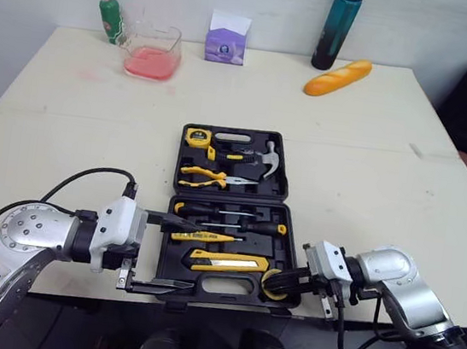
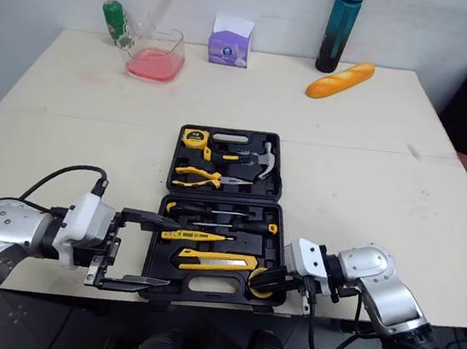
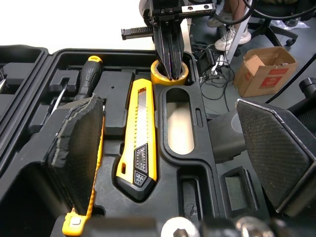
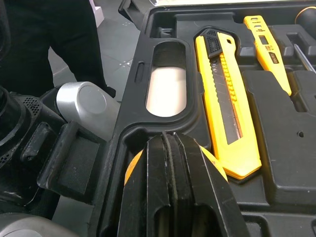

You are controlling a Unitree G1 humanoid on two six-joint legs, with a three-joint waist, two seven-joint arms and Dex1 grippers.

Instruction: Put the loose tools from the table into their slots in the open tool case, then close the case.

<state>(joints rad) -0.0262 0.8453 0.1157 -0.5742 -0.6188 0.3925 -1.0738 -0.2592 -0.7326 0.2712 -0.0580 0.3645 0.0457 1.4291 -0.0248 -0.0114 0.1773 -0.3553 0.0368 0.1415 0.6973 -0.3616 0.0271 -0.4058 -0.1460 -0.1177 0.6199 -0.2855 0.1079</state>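
Two claws at the tool case (image 1: 230, 196) on the surface's (image 1: 92, 139) near edge: left claw (image 1: 163, 251) spread astride its corner, we judge bracing; right claw (image 1: 278, 278), fingers together, seating the tape roll (image 3: 157, 74).

You have a black tool case (image 1: 226, 217); its utility knife (image 3: 140, 128) is yellow with a black, diamond-patterned end, and the tape roll (image 3: 157, 75) is yellow. The table (image 1: 66, 135) is cream. Your other colours are a teal bottle (image 1: 339, 25), a purple tissue box (image 1: 225, 46), a green can (image 1: 110, 19) and a golden-orange bread loaf (image 1: 338, 76).
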